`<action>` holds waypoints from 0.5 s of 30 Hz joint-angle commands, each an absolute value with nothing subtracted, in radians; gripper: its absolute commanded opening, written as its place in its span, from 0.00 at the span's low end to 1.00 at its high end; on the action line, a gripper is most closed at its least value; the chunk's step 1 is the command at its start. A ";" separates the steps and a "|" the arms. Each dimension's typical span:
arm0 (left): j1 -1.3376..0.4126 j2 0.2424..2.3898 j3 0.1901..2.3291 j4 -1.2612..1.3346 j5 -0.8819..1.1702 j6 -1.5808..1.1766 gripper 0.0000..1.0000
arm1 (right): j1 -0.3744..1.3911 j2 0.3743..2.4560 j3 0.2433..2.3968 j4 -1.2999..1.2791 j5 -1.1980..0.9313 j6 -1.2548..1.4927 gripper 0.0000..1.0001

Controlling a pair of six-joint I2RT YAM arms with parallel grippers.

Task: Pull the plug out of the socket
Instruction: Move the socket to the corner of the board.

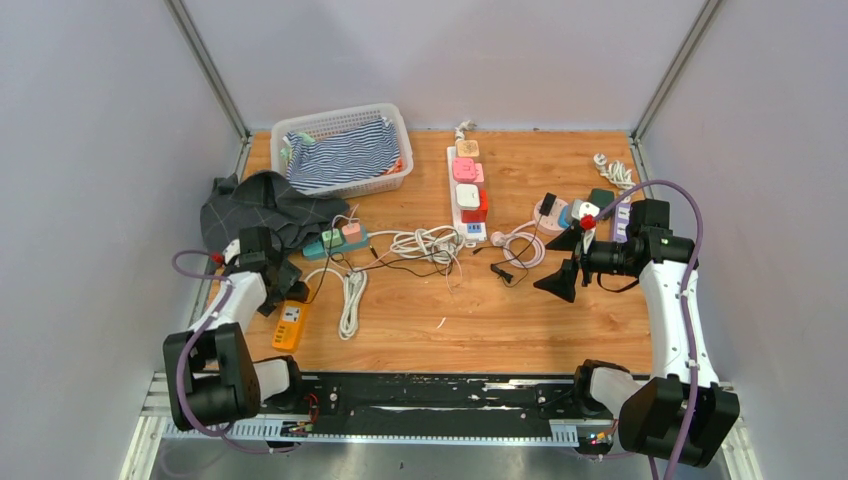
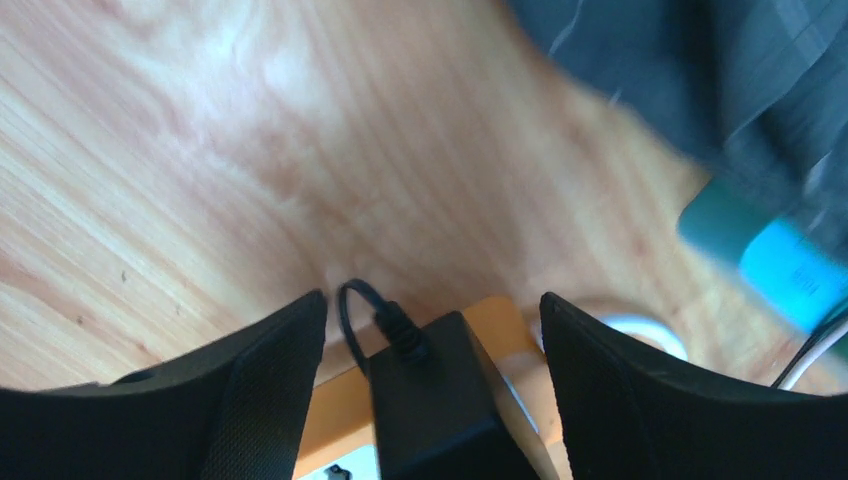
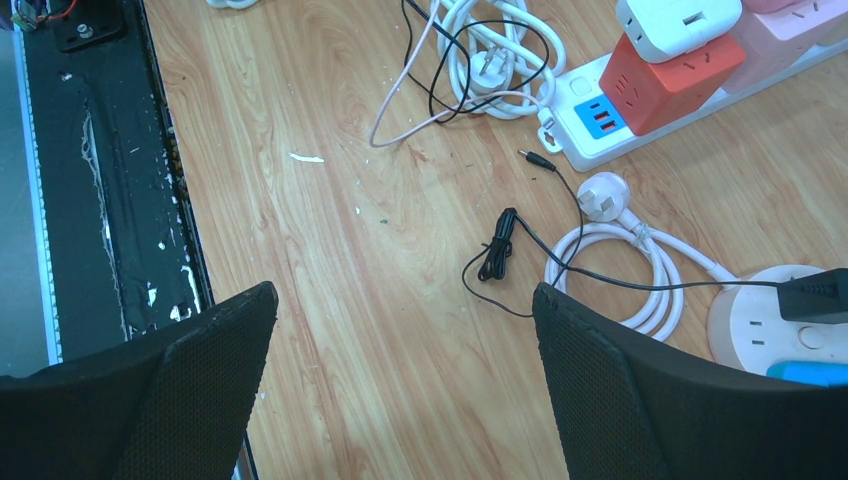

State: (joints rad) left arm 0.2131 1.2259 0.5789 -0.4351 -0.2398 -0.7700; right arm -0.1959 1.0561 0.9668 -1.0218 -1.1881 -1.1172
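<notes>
Jaws apart, the left gripper (image 2: 430, 298) straddles the black plug (image 2: 435, 400), which sits just toward six o'clock in the orange socket (image 2: 335, 420), long axis twelve-to-six, far nearer this arm than the wide-spread right gripper (image 1: 562, 262) off at three o'clock; the plug's near end is cut off, contact unclear.

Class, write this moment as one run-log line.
left gripper: open, astride black plug in orange socket | right gripper: open, holding nothing

Basket (image 1: 355, 184) rear left, cloth (image 1: 342, 152) inside, power strip (image 1: 471, 231) centre rear, plug (image 2: 440, 400) on small socket (image 1: 289, 327) front left
</notes>
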 commanded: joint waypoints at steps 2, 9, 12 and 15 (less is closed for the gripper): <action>0.214 1.113 0.451 -0.478 -0.058 -0.834 0.75 | -0.179 1.043 0.987 -1.058 -1.224 -1.137 0.98; 0.043 1.019 0.386 -0.474 0.010 -0.911 0.71 | -0.179 1.042 0.990 -1.063 -1.224 -1.138 0.98; -0.064 1.041 0.399 -0.454 0.015 -0.948 0.70 | -0.179 1.042 0.989 -1.063 -1.225 -1.138 0.98; -0.140 1.047 0.410 -0.448 0.011 -0.972 0.70 | -0.179 1.043 0.989 -1.064 -1.233 -1.135 0.98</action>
State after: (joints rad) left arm -0.0586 1.0199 0.4267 -0.4007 -0.0525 -0.9043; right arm -0.1959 1.0557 0.9672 -1.0279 -1.1973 -1.1198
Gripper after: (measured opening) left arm 0.707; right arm 0.983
